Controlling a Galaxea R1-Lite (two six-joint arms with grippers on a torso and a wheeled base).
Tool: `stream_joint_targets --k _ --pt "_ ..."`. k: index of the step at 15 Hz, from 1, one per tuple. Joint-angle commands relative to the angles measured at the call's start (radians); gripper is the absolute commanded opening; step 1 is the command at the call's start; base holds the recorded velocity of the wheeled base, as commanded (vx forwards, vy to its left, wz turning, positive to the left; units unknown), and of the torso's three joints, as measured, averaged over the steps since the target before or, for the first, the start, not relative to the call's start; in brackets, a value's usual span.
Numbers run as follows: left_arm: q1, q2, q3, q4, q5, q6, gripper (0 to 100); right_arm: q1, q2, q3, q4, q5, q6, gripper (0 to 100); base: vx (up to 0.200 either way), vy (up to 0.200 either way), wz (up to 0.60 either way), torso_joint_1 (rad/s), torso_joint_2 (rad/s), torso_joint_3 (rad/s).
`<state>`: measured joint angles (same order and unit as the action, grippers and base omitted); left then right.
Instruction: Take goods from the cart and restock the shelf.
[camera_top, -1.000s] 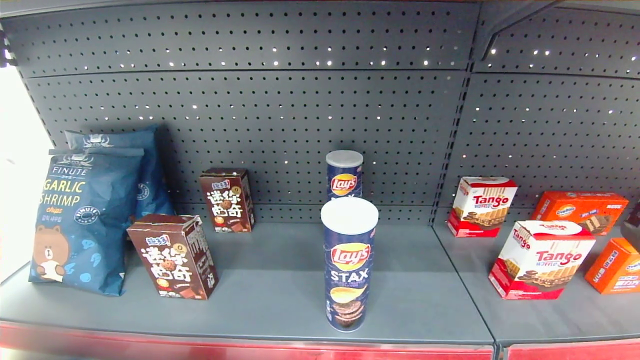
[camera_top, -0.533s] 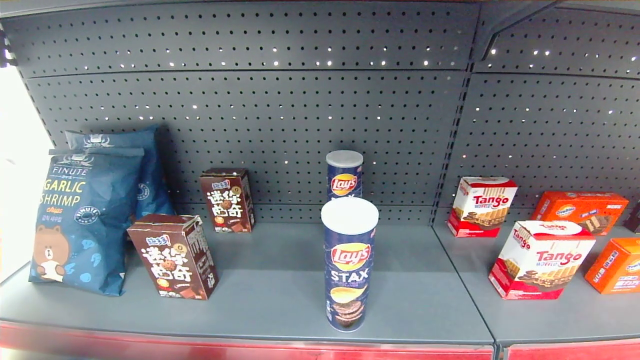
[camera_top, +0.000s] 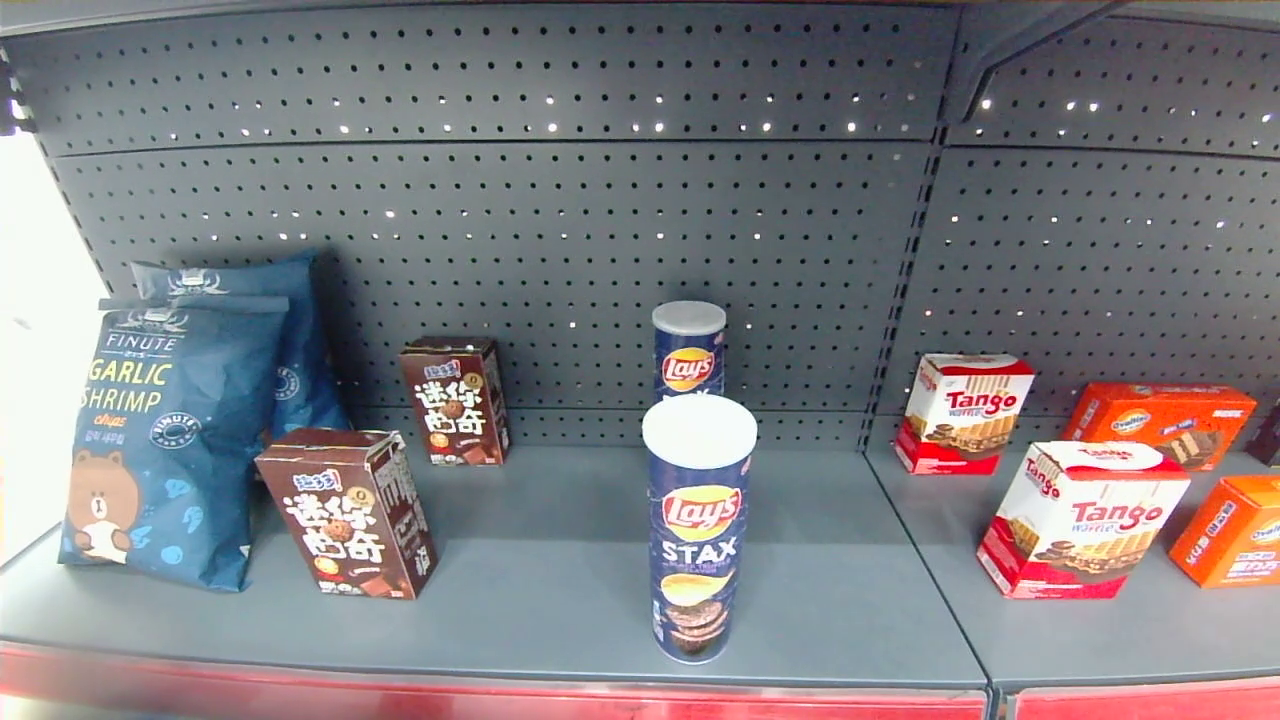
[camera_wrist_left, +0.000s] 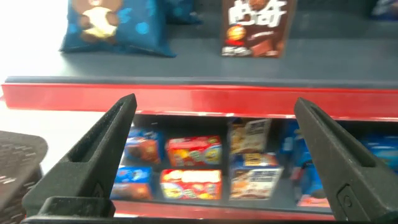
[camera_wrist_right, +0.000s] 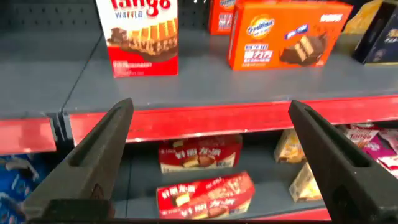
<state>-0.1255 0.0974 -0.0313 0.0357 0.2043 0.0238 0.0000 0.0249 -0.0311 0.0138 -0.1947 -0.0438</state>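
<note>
- Nearest to us, the left gripper (camera_wrist_left: 214, 102) hangs before the shelf, its two black fingers spread wide with nothing between them. The right gripper (camera_wrist_right: 210, 104) is likewise wide apart and holds nothing.
- Past both runs the red front lip (camera_top: 500, 697) of the grey metal shelf board (camera_top: 560, 590). Under it we see a lower tier of blue, red and yellow snack packs (camera_wrist_left: 189, 168).
- The front row, from left to right, holds:
  - a dark blue crinkled chip bag with a bear on it (camera_top: 165, 440)
  - a brown cardboard biscuit box (camera_top: 347, 512)
  - a tall dark blue crisp can with a white lid (camera_top: 697, 530)
  - a red and white wafer box (camera_top: 1082, 520)
  - an orange cardboard box (camera_top: 1235, 530), cut off by the picture's edge
- Bare board lies between the brown box and the can, and again between the can and the wafer box. The can stands near the lip.
- Behind each front item stands one of the same kind:
  - a second blue bag (camera_top: 290, 340), half hidden by the first
  - a second brown box (camera_top: 455, 400)
  - a second blue can with a grey lid (camera_top: 688, 350), its lower part covered by the front can
  - a second wafer box (camera_top: 965, 412)
  - a second orange box (camera_top: 1160, 420)
- The back row stands close to the dark perforated back panel (camera_top: 500, 230), which is farthest from us.
- A slotted upright post (camera_top: 905, 300) parts the two bays, with the wafer and orange boxes in the right one.
</note>
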Motion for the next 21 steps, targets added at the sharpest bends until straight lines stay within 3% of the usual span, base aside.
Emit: stream_joint_targets --k 1,7,11,14,21 --pt "0.089 0.039 -0.002 0.003 0.000 0.015 100 0.000 -0.025 0.000 0.002 -0.006 0.032 100 0.000 0.000 0.00 0.000 0.00 0.000" --pt "0.081 -0.028 0.001 -0.005 -0.006 0.018 100 0.000 -0.025 0.000 0.002 -0.005 0.042 100 0.000 0.000 0.00 0.000 0.00 0.000" --pt "0.122 -0.097 0.001 -0.005 -0.005 0.015 100 0.000 -0.025 0.000 0.002 -0.011 0.042 100 -0.100 0.000 0.00 0.001 0.00 0.001" --pt "0.122 -0.097 0.001 -0.007 -0.005 -0.019 100 0.000 -0.025 0.000 0.002 -0.011 0.042 100 0.000 0.000 0.00 0.000 0.00 0.000" --pt "0.122 -0.097 0.001 -0.007 -0.006 -0.013 100 0.000 -0.025 0.000 0.002 -0.011 0.042 100 0.000 0.029 0.00 0.001 0.00 0.000"
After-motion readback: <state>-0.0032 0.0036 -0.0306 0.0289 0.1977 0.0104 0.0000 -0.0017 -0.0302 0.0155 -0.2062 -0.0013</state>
